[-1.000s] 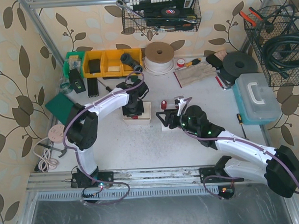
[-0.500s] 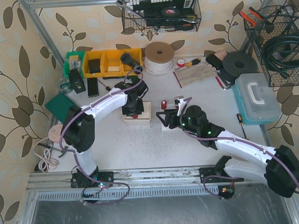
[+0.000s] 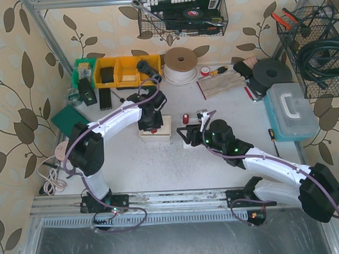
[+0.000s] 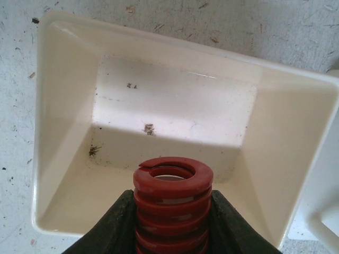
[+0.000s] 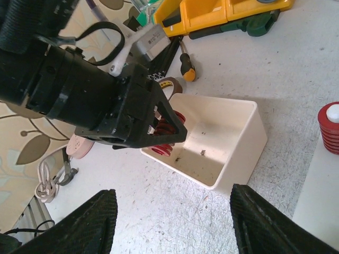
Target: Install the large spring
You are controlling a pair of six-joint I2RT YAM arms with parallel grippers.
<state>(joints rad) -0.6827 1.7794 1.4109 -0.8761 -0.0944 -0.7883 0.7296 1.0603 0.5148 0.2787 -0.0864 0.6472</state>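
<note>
My left gripper [image 4: 172,225] is shut on the large spring [image 4: 172,198], a red coil standing upright between the black fingers [image 4: 114,222]. It hangs well above the floor of a white tray [image 4: 69,106]. From above, the left gripper [image 3: 151,123] sits over that tray [image 3: 165,125]. The right wrist view shows the spring [image 5: 165,150] under the left gripper's black body, at the tray's [image 5: 238,151] left end. My right gripper [image 5: 172,222] is open over bare table near the tray; from above it [image 3: 188,135] lies right of the tray.
A second red spring [image 5: 329,129] sits on a white peg at the right, on a white fixture [image 3: 193,138]. Yellow bins [image 3: 120,71], a tape roll [image 3: 180,62] and a light blue toolbox [image 3: 291,111] line the back and right. A screwdriver [image 5: 186,63] lies behind the tray.
The left arm's wrist has shifted slightly back and left while still holding the spring over the tray. The right arm has barely moved.
</note>
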